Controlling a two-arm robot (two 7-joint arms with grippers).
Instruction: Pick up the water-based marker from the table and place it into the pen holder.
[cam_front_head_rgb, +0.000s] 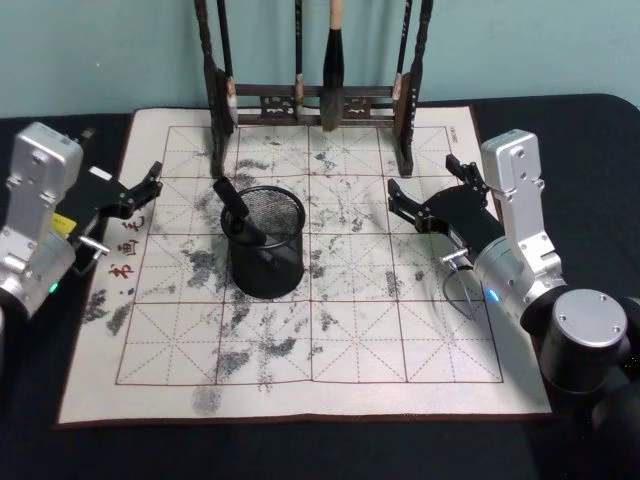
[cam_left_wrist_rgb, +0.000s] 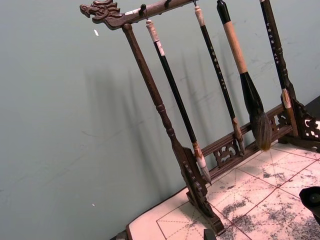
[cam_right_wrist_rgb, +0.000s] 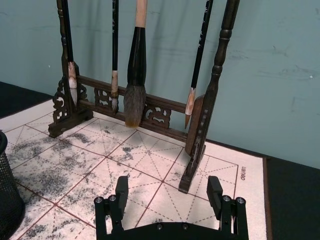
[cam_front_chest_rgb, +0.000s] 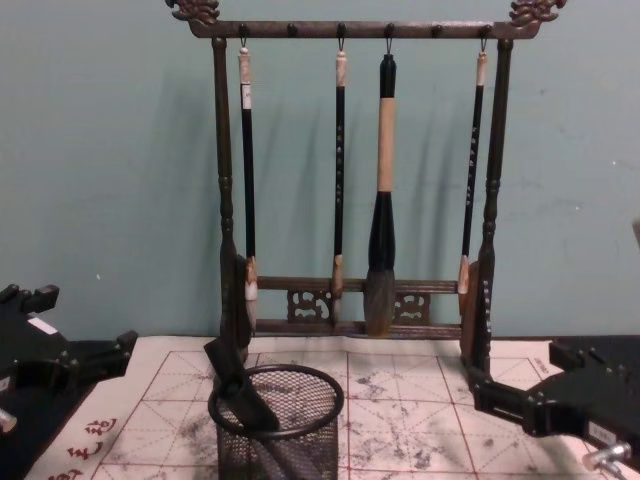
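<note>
A black wire-mesh pen holder (cam_front_head_rgb: 266, 243) stands upright near the middle of a cream calligraphy mat (cam_front_head_rgb: 400, 345) ruled in red squares and blotched with ink. The mat covers a dark worktop (cam_front_head_rgb: 590, 135). Inside the holder, a black water-based marker (cam_front_head_rgb: 240, 213) leans toward the robot's left, its upper end sticking out above the rim. Behind the holder, at the mat's far edge, a tall dark wooden brush rack (cam_front_head_rgb: 310, 100) holds four hanging brushes. The left gripper (cam_front_head_rgb: 150, 185) hovers over the mat's left edge, jaws apart and empty. The right gripper (cam_front_head_rgb: 428, 192) hovers right of the holder, jaws spread wide and empty. The mat's near half lies bare.
</note>
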